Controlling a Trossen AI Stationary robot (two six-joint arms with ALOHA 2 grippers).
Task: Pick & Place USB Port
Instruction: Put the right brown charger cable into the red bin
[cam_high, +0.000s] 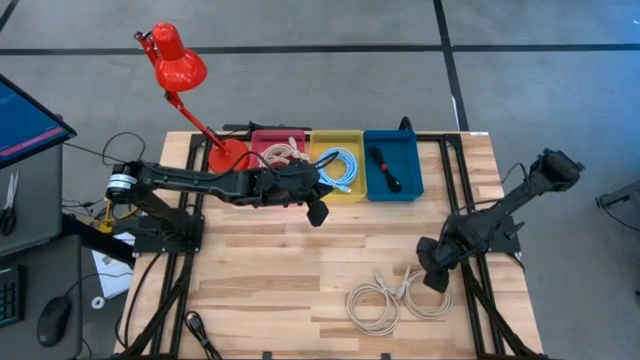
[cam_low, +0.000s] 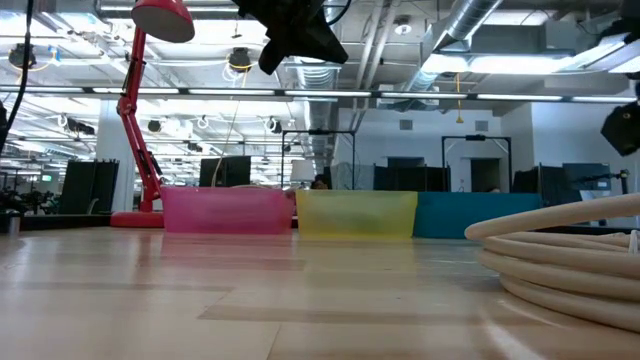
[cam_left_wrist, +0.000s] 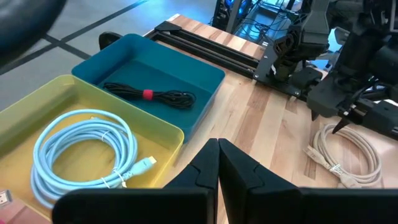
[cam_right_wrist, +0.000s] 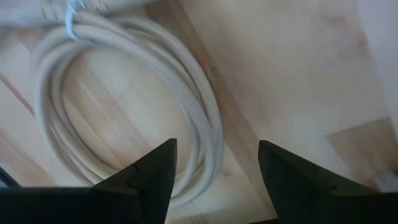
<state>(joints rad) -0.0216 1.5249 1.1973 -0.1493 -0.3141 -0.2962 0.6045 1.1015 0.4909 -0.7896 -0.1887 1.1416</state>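
Observation:
Two coiled cream cables (cam_high: 375, 305) lie flat on the wooden table near its near-right corner; one also shows in the right wrist view (cam_right_wrist: 202, 106). My right gripper (cam_high: 436, 278) hovers just right of them, open, its fingers (cam_right_wrist: 163, 167) spread above one coil's edge without touching it. My left gripper (cam_high: 318, 212) is shut and empty, held high above the table in front of the yellow bin (cam_high: 356, 192); its own view shows the closed fingertips (cam_left_wrist: 218, 163). The yellow bin holds a light blue cable (cam_left_wrist: 81, 152).
Three bins stand in a row at the far edge: the pink one (cam_high: 262, 138) with a cream cable, the yellow one, and a blue one (cam_high: 392, 192) holding a black cable (cam_left_wrist: 149, 94) with a red tie. A red desk lamp (cam_high: 178, 62) stands far left. Bare wood lies in the middle.

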